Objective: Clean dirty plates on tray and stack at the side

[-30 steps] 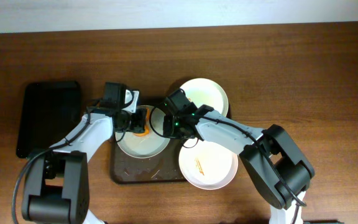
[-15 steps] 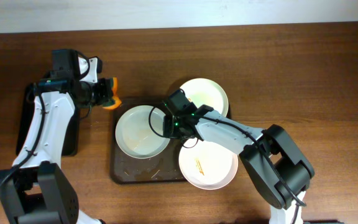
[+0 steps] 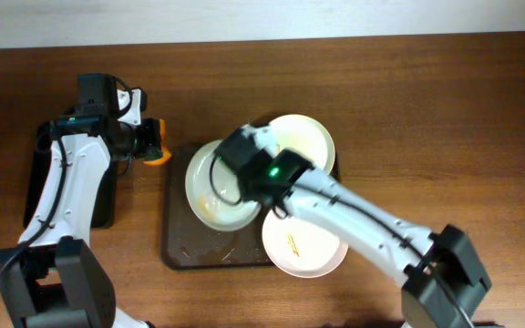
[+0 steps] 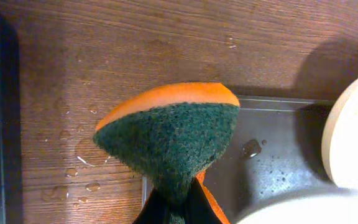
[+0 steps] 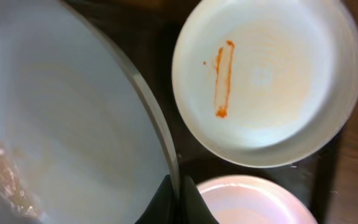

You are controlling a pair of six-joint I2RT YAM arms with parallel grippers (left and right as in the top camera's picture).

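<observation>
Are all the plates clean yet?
Not yet. No plates are stacked beside the tray. The right gripper pinches the rim of the tilted plate; the left gripper holds the sponge away from it. The streaked plate needs scrubbing; the rear plate shows a streak too.

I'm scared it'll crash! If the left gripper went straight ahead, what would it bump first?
Probably the white plate held by the right gripper over the tray; the sponge in the left gripper would touch first. Heights are hard to judge from above, so it might miss.

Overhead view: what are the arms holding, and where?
The left end effector pinches the sponge by its lower end; right end effector grips a plate by its rim.
</observation>
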